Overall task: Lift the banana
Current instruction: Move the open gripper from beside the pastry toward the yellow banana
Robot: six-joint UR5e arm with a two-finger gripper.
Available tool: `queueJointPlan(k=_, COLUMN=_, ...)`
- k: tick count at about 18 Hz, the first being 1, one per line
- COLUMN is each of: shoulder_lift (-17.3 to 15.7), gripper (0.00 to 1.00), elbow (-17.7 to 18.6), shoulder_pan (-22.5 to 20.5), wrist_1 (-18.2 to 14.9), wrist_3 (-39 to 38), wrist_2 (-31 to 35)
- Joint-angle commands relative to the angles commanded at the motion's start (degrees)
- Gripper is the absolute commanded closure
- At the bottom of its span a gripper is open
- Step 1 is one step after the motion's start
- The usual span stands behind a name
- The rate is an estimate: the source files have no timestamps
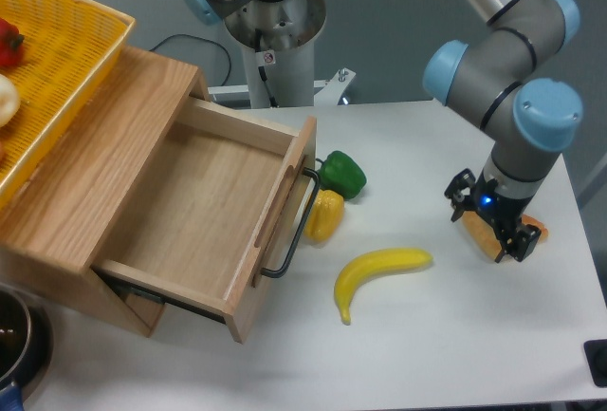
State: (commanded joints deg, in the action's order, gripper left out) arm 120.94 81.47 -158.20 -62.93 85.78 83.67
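Note:
The banana (377,273) lies flat on the white table, bright yellow and curved, with its tapered stem end pointing toward the front. My gripper (490,224) is well over the table to the right of the banana, about a banana's length away. Its fingers are spread open and hover well above an orange-tan wedge (482,234) that rests on the table. Nothing touches the banana.
An open wooden drawer (209,212) with a black handle (296,231) juts out at the left. A small yellow pepper (325,214) and a green pepper (342,174) sit next to the handle. A yellow basket (57,60) sits on the drawer cabinet. The robot base (275,31) stands behind.

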Motion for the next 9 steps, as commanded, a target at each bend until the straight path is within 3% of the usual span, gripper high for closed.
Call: queueJointPlan(k=9, shoulder_lift=-0.9, gripper=0.00, elbow=2.7, shoulder_pan=0.7, wrist_1=0.1, wrist_3=2.4, wrist_2=0.0)
